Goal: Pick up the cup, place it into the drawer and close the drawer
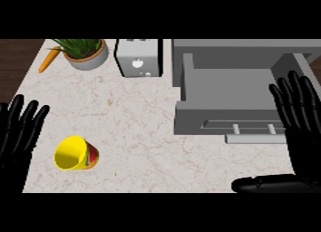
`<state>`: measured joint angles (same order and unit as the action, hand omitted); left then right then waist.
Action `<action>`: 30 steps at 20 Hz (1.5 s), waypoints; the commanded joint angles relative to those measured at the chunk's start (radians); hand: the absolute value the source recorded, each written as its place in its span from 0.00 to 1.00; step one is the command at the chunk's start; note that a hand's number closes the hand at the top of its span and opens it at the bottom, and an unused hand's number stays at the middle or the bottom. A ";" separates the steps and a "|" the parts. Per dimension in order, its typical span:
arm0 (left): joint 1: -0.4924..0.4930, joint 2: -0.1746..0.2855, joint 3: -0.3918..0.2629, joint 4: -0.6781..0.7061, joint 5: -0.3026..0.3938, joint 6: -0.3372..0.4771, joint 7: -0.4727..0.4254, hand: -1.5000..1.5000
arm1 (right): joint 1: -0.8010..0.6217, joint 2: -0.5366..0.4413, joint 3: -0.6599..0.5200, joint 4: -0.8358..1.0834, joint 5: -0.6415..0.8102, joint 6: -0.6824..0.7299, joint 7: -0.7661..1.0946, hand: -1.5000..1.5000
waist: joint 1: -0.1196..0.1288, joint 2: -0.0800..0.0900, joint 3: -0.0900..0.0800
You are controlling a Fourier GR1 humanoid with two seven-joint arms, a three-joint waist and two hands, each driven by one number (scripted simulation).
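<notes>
On the pale table [123,113], the yellow cup [76,154] stands upright near the spread left robot hand [12,131], the right robot hand [303,131] also spread, the drawer [230,84] open, so all 3 steps are left to do.

Left hand [12,131] and right hand [303,122] open, fingers straight, pointing up.

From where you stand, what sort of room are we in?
Most likely a kitchen: a pale marbled counter carries what looks like a toaster, a carrot beside a potted plant, and a yellow cup, with an open grey drawer at the right.
</notes>
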<state>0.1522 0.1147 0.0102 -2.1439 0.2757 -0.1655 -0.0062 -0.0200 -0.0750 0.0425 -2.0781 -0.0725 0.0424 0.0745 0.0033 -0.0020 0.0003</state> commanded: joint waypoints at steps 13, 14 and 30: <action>0.021 -0.026 0.054 0.018 0.063 -0.057 0.054 0.00 | -0.095 0.019 -0.011 -0.011 -0.005 -0.010 0.089 0.00 | 0.000 0.001 -0.001; -0.028 -0.045 0.013 0.035 0.012 -0.010 0.086 0.00 | -0.089 0.053 0.051 0.049 0.042 -0.015 0.042 0.00 | -0.001 0.002 0.000; 0.118 -0.058 0.091 0.164 -0.013 -0.116 -0.055 0.00 | -0.071 0.018 -0.046 0.045 -0.012 0.028 0.009 0.00 | 0.001 0.001 0.000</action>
<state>0.1988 0.0748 0.1050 -1.9943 0.2837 -0.2533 -0.0155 -0.0937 -0.0742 -0.0211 -2.0432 -0.1074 0.0789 0.1075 0.0020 -0.0005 0.0000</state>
